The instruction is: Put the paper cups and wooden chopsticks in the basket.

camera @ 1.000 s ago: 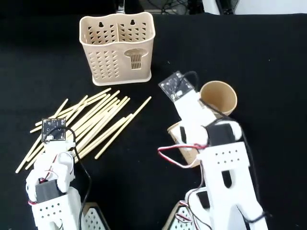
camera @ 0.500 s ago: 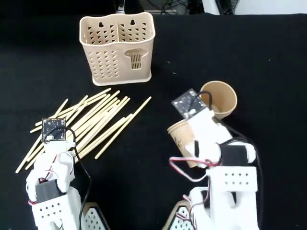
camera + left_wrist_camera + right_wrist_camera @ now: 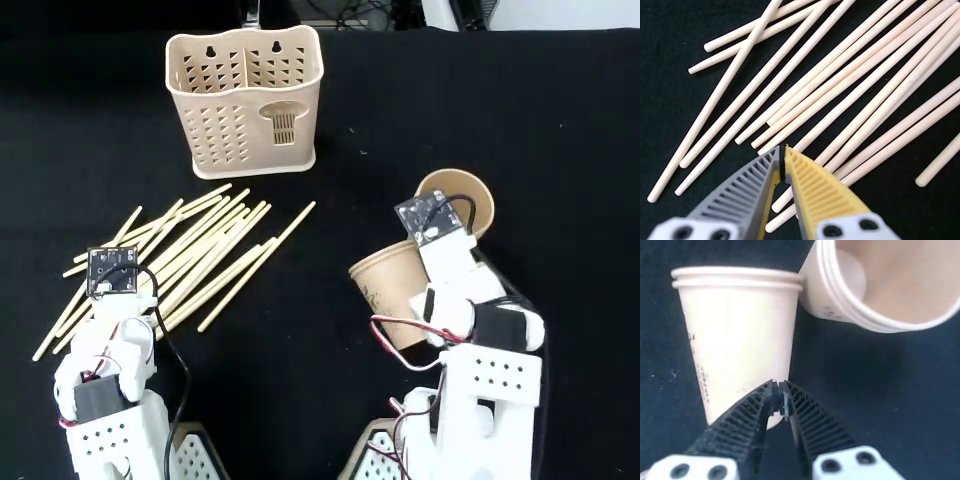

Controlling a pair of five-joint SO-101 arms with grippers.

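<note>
Several wooden chopsticks (image 3: 190,255) lie fanned on the black table in front of the beige basket (image 3: 245,100). In the left wrist view my left gripper (image 3: 783,150) is shut and empty, its tips just over the chopsticks (image 3: 850,95). One paper cup (image 3: 385,285) lies on its side at centre right. A second cup (image 3: 470,195) lies behind it, with its mouth showing. My right gripper (image 3: 779,387) is shut and empty, its tips over the base end of the lying cup (image 3: 735,335). The other cup (image 3: 890,285) is beside that one.
The basket has two compartments and perforated walls, and it stands upright at the back of the table. The left arm's base (image 3: 105,420) and the right arm's base (image 3: 480,400) stand at the front edge. Bare black cloth lies between the chopsticks and the cups.
My right arm has drawn back from the middle of the table toward the front right, uncovering the lying cup. The left arm and the chopsticks have not moved.
</note>
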